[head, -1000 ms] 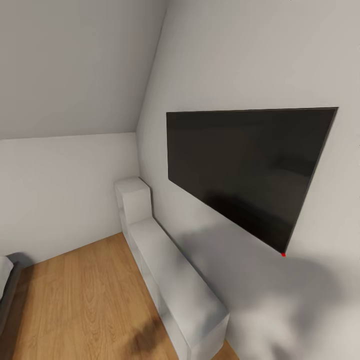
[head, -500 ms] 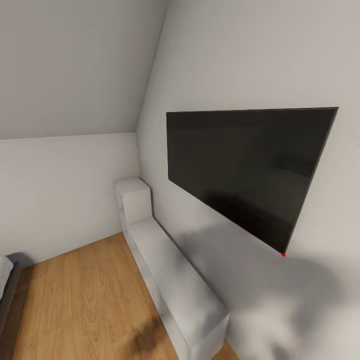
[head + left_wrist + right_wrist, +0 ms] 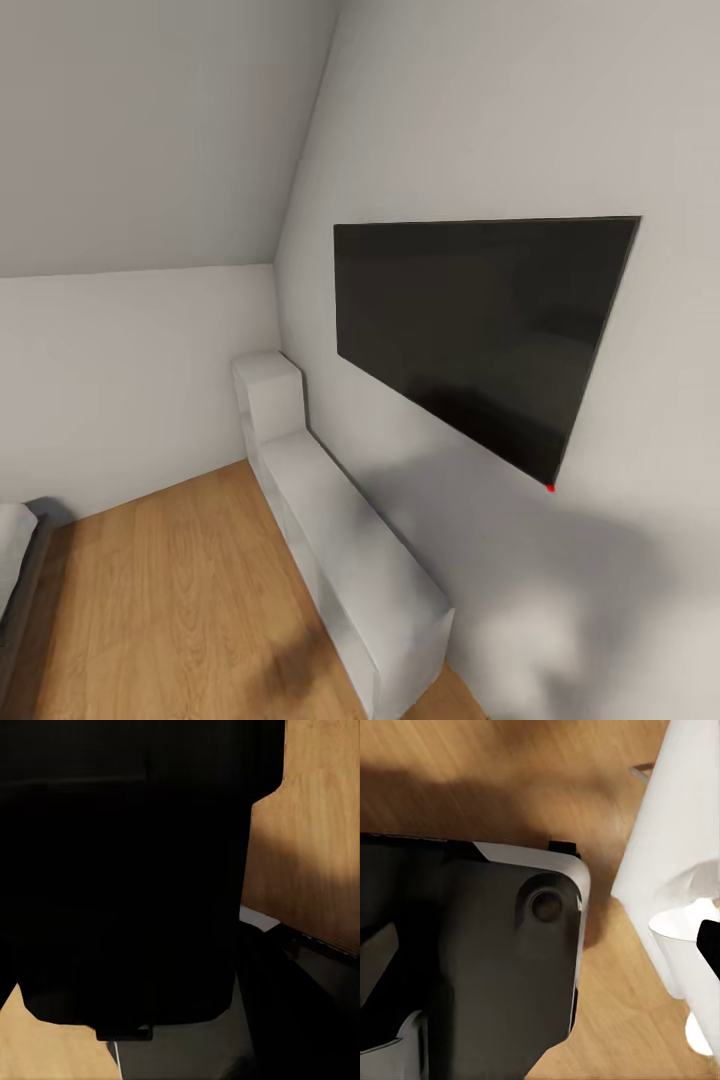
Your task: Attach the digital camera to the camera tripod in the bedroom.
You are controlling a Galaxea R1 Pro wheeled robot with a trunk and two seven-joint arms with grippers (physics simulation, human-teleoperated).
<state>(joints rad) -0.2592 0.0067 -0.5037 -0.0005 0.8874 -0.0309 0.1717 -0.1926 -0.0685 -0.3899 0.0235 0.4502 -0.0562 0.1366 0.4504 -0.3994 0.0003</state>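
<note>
The bedroom's pale wall (image 3: 140, 370) and sloped ceiling (image 3: 150, 120) meet above a light wood plank floor (image 3: 170, 600). The grey bed's corner (image 3: 18, 560) shows at the left edge of the head view. A large black body (image 3: 120, 870) sits close to the lens in the left wrist view, with a small tab at its lower edge. I cannot tell whether it is the digital camera or whether fingers hold it. The camera tripod is out of view.
A dark flat screen (image 3: 480, 330) hangs on the right wall, with a low white cabinet (image 3: 340, 560) along the wall beneath it. The right wrist view looks down on the robot's dark base (image 3: 472, 960), with white robot parts (image 3: 682, 870) beside it, over the floor.
The head view has shifted a little, so the screen and cabinet sit slightly further left in the picture. Nothing in the room itself has moved.
</note>
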